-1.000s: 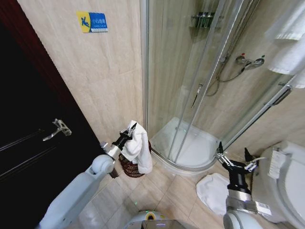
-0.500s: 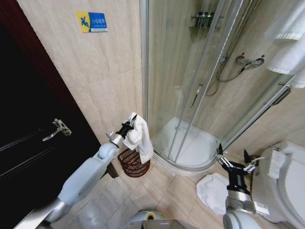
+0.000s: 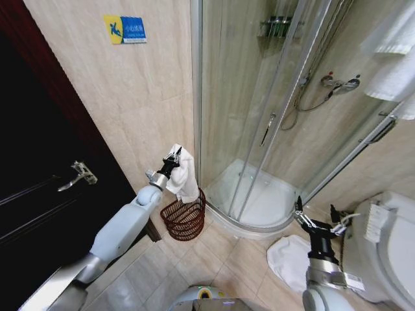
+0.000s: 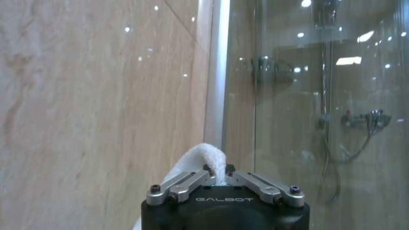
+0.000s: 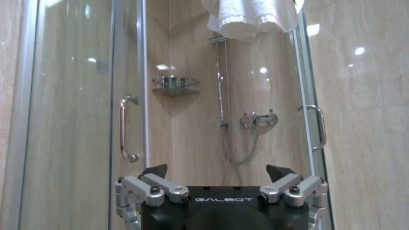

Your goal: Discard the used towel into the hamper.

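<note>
A white towel (image 3: 184,173) hangs from my left gripper (image 3: 174,156), which is shut on its upper fold. The towel dangles right above the hamper (image 3: 185,218), a dark reddish-brown open-weave basket on the floor beside the shower's edge. In the left wrist view the towel (image 4: 206,156) bulges up between the closed fingers of the left gripper (image 4: 220,170), with the beige wall behind. My right gripper (image 3: 317,215) stands open and empty at the lower right, near the toilet; the right wrist view shows the right gripper (image 5: 217,171) with its fingers spread.
A glass shower cabin (image 3: 259,129) with a white tray fills the middle. A dark door (image 3: 39,181) with a lever handle is on the left. Another white towel (image 3: 288,259) lies on the tiled floor by the toilet (image 3: 389,246). More towels (image 3: 395,65) hang top right.
My left arm has stretched out, carrying the towel forward above the basket, which now shows in full below it. The right arm has stayed put.
</note>
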